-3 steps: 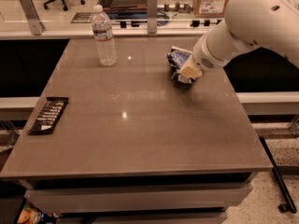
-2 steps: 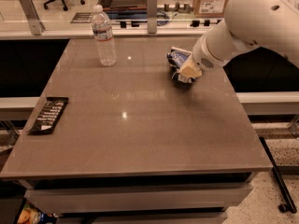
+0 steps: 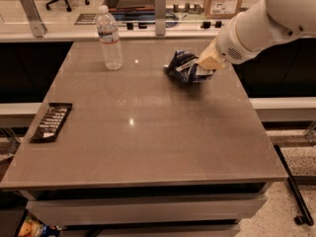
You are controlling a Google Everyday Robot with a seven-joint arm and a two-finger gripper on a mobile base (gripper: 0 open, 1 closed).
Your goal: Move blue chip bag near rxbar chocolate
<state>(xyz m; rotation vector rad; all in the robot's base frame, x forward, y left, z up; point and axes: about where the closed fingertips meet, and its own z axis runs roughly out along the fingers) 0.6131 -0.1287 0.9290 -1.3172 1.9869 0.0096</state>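
pincer (image 3: 204, 67): clamped on blue chip bag (image 3: 182, 67), far right of surface (image 3: 148, 147)
rxbar chocolate (image 3: 51, 121): laid at left edge, well apart

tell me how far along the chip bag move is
Done: the approach. The arm's tool is right at the crumpled dark-blue foil chip bag, on the far right part of the grey table. In hand: the pickup, with the tool at the bag's right end, though a firm hold cannot be confirmed. Left: the whole carry, since the flat black rectangular bar wrapper lies at the table's left edge, well apart from the bag.
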